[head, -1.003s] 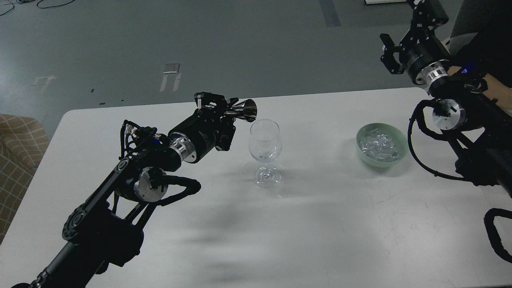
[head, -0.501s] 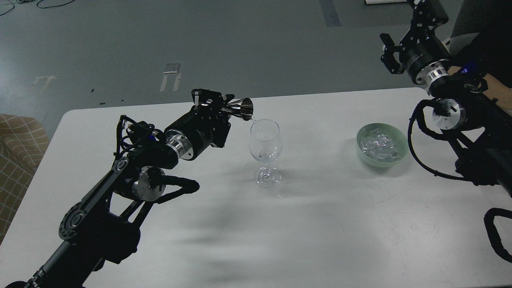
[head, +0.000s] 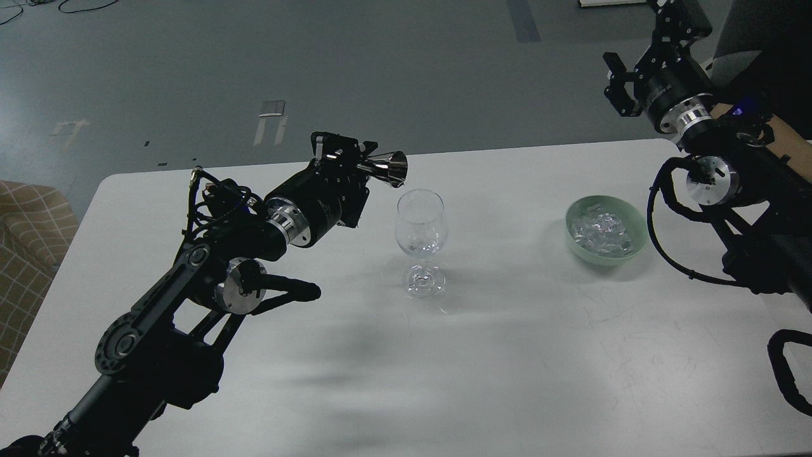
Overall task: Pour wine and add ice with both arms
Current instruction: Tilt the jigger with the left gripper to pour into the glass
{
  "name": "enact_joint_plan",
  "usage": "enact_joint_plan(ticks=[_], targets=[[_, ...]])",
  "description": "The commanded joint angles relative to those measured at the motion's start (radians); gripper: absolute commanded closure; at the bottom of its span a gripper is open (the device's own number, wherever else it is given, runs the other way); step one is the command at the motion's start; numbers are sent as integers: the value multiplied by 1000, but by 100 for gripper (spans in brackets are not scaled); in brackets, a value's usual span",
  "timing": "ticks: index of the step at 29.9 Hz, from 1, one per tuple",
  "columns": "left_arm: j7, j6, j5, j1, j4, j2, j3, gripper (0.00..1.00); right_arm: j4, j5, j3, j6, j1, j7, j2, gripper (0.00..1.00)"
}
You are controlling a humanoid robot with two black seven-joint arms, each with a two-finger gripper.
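Observation:
A clear stemmed wine glass (head: 420, 238) stands upright on the white table (head: 507, 355), near its middle. My left gripper (head: 352, 162) is shut on a shiny metal jigger (head: 386, 169), held on its side with its mouth pointing right, just above and left of the glass rim. The ice (head: 601, 231) is a heap of small clear cubes in a pale green bowl (head: 606, 252) to the right of the glass. My right gripper (head: 618, 89) hangs high above the table's far right edge, well above and apart from the bowl, with its fingers spread and nothing between them.
The grey floor lies beyond the table's far edge. A checked brown seat (head: 28, 235) stands off the table's left side. My right arm's cables (head: 672, 254) loop over the table's right end, close to the bowl.
My left gripper has turned the jigger slightly, still near the glass rim. The right arm has barely moved.

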Motion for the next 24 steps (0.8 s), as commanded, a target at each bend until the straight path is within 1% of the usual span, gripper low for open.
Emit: enact_joint_plan(ticks=[1, 6, 13, 18, 24], targets=[[0, -19, 34, 1, -9, 6, 6, 100, 0, 0, 0, 0, 0, 0, 1, 0], [0, -39, 77, 1, -23, 9, 6, 100, 0, 0, 0, 0, 0, 0, 1, 0], [0, -47, 129, 2, -35, 10, 9, 100, 0, 0, 0, 0, 0, 0, 1, 0], [0, -53, 221, 1, -38, 12, 43, 100, 0, 0, 0, 0, -2, 0, 1, 0], [0, -54, 301, 1, -38, 12, 51, 100, 2, 0, 0, 0, -2, 0, -1, 0]])
